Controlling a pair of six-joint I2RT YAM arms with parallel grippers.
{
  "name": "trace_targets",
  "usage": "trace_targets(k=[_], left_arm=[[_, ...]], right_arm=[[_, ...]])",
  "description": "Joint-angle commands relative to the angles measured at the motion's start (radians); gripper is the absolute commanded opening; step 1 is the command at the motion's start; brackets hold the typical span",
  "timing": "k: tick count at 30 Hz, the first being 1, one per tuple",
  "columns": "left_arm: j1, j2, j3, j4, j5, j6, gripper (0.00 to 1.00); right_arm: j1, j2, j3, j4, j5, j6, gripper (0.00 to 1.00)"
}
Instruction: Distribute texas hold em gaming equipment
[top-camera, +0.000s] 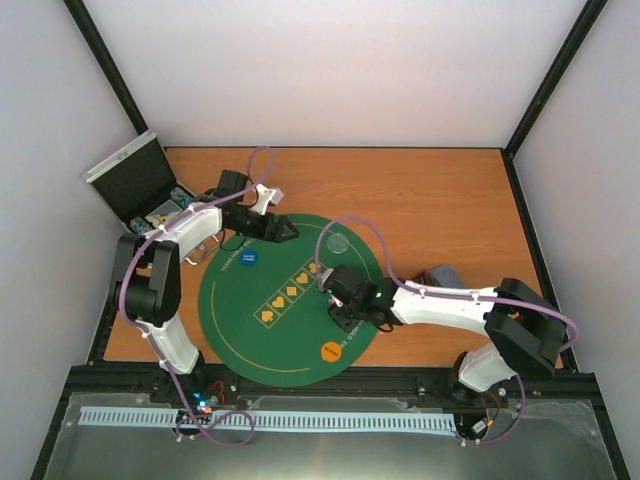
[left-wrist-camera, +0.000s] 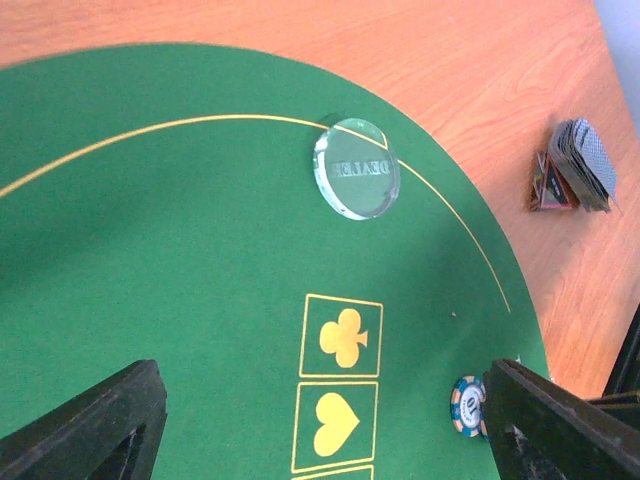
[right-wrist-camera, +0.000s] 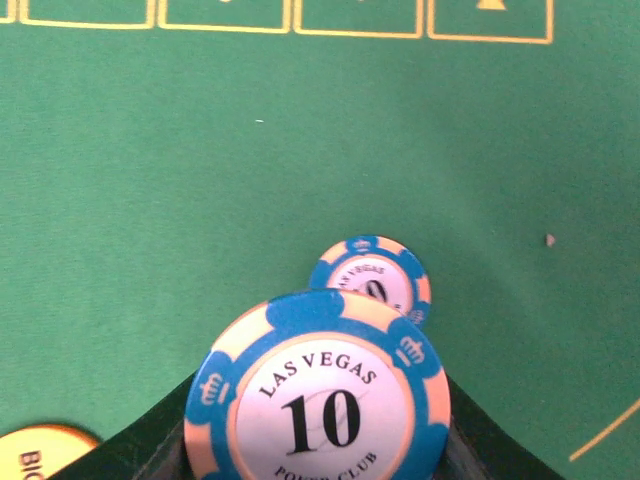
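Holding a blue-and-white poker chip (right-wrist-camera: 318, 395) flat between its half-closed fingers, the right gripper (right-wrist-camera: 318, 450) is hovering low over the green mat (right-wrist-camera: 150, 180), close to a second chip (right-wrist-camera: 372, 277) lying there. It should be going down until the chip is almost touching the felt, then opening gently. The left gripper (left-wrist-camera: 325, 430) is standing wide open and empty near the clear dealer disc (left-wrist-camera: 356, 168).
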Motion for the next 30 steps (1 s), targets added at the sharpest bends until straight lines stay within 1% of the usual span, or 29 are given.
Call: trace_targets(k=[1, 7, 14, 18, 23, 27, 30], left_arm=[[0.049, -0.052, -0.006, 0.009, -0.003, 0.022, 0.87], [0.119, -0.103, -0.029, 0.025, -0.008, 0.018, 0.89], [0.126, -0.154, -0.051, 0.042, -0.025, 0.024, 0.91], [0.126, -0.157, -0.051, 0.041, -0.026, 0.024, 0.92], [0.126, -0.148, -0.048, 0.040, -0.022, 0.022, 0.92], [0.126, -0.142, -0.045, 0.040, -0.022, 0.022, 0.92], [0.126, -0.143, -0.045, 0.038, -0.022, 0.022, 0.92]], right_arm=[[0.051, -0.008, 0.036, 0.026, -0.023, -0.035, 0.03], [0.162, 0.105, 0.099, 0.062, -0.050, -0.079, 0.03], [0.242, 0.224, 0.160, 0.075, -0.066, -0.120, 0.03], [0.288, 0.256, 0.182, 0.071, -0.078, -0.159, 0.03], [0.300, 0.250, 0.166, 0.094, -0.103, -0.179, 0.05], [0.300, 0.267, 0.145, 0.107, -0.076, -0.197, 0.11], [0.299, 0.286, 0.136, 0.107, -0.053, -0.200, 0.19]])
